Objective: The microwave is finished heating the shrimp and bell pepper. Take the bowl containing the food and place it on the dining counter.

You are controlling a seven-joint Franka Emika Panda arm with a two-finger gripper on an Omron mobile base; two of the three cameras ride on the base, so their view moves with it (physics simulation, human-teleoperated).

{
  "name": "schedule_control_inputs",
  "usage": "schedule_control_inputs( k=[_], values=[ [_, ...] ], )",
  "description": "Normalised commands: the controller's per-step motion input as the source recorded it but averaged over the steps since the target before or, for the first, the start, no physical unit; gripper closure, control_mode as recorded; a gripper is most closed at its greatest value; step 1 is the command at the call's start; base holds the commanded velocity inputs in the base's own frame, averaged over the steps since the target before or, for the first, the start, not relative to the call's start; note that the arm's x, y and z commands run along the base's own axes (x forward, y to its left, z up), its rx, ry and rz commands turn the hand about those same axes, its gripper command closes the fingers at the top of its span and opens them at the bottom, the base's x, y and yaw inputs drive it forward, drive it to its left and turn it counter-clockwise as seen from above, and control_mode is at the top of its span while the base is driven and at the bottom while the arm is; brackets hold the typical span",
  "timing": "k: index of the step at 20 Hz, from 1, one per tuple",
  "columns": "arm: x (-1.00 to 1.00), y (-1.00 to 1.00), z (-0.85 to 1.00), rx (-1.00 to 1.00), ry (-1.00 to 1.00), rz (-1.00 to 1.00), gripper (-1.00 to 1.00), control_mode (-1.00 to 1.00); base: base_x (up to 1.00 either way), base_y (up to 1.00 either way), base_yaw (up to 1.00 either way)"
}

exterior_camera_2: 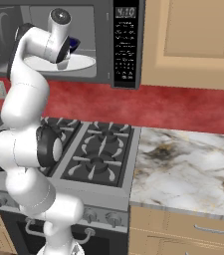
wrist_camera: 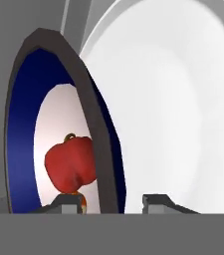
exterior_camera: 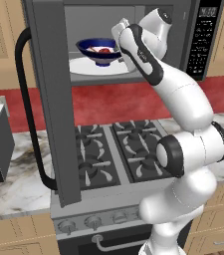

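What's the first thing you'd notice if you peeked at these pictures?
Probably the big white robot arm rising in front of the black stove and reaching up into the open dark grey microwave. Next, the round blue bowl with a white inside on the white turntable, holding a red bell pepper. In the hand view, the end effector straddles the bowl's rim.

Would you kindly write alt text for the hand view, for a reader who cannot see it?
Close up, the bowl's dark blue rim runs between the gripper's two open jaws, one inside the bowl and one outside. A red bell pepper lies on the bowl's white inside, an orange shrimp peeking out beneath it. The microwave's white turntable fills the right.
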Motion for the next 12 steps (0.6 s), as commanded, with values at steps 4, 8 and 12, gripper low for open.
schedule_control_inputs(
  k=[4,8,12],
  values=[
    [0.02,0.0,0.0,0.0,0.0,0.0,1.0,-1.0,0.0,0.0,0.0],
    [-0.17,0.0,0.0,0.0,0.0,0.0,1.0,-1.0,0.0,0.0,0.0],
    [-0.78,0.0,0.0,0.0,-0.11,0.0,1.0,-1.0,0.0,0.0,0.0]
  ],
)
